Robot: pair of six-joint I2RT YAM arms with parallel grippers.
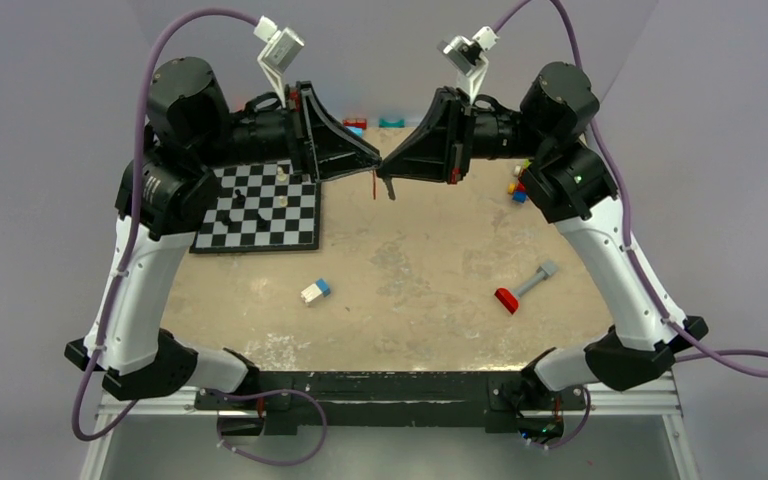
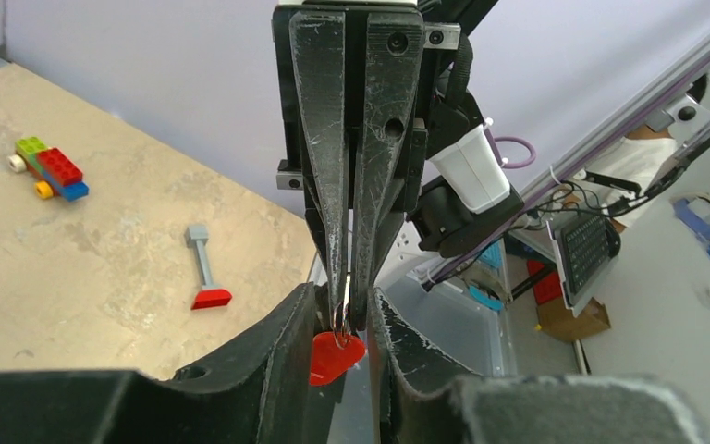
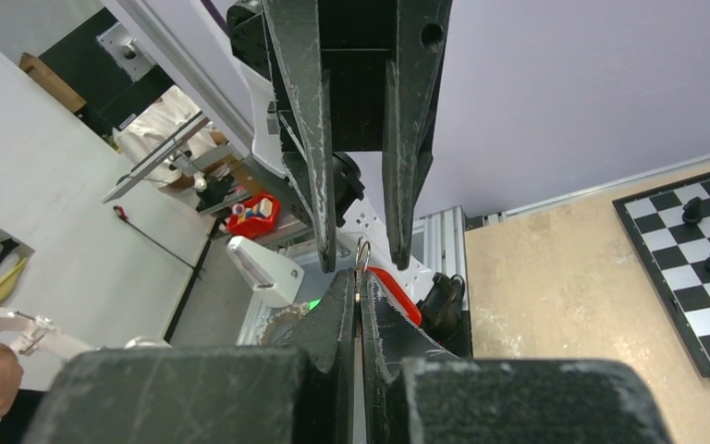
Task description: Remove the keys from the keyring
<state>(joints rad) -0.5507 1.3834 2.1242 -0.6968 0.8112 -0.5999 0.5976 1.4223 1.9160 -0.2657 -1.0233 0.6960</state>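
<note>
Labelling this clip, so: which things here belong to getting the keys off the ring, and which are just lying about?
Belongs: keyring, red tag hanging from it, right gripper shut on the ring, left gripper open around it.
Lying about: chessboard with pieces, blue and white block, red and grey toy, coloured bricks.

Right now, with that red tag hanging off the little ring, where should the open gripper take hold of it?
Probably the wide body of the red tag, below the ring. The right gripper is shut on the ring, so that part is taken. The left gripper is open with a finger either side of the tag, so closing straight in from its side looks simplest.
</note>
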